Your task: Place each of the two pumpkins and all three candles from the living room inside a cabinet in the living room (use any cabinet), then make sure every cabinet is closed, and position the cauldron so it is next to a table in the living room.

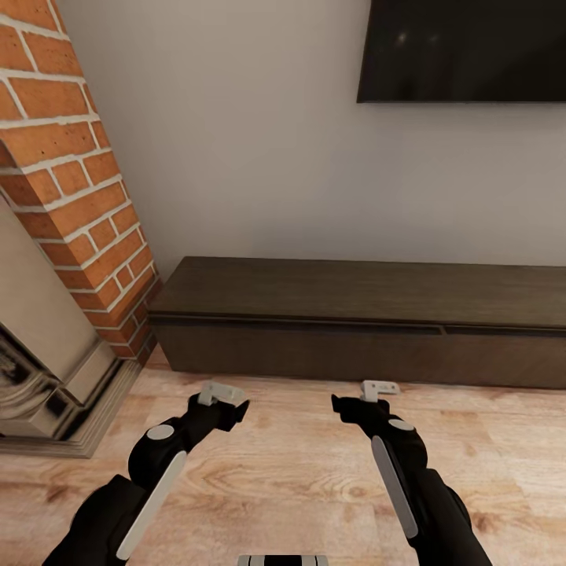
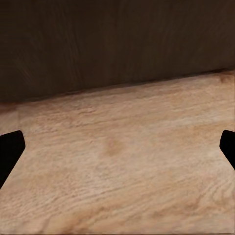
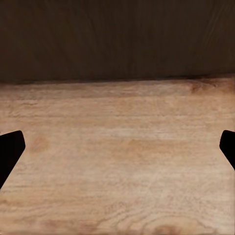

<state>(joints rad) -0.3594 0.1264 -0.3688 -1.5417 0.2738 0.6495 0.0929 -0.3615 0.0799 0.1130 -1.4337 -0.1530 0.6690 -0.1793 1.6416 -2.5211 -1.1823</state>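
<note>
Cabinet (image 1: 369, 330) fronts sit shut against the wall, both the left hand (image 1: 224, 406) and right hand (image 1: 363, 402) spread wide, empty, above the wood floor (image 1: 291, 479).

Low dark-brown cabinet (image 1: 369, 322) stands closed against wall.

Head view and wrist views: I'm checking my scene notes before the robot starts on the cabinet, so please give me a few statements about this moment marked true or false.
1. The cabinet has a drawer pulled out. False: its dark fronts sit flush and closed.
2. Both grippers are open and hold nothing. True: the left gripper and right gripper are spread over bare wood floor.
3. A pumpkin sits on top of the cabinet. False: its top is bare.
4. A brick fireplace stands at the cabinet's left end. True.
5. A dark screen hangs on the wall above the cabinet. True.
</note>
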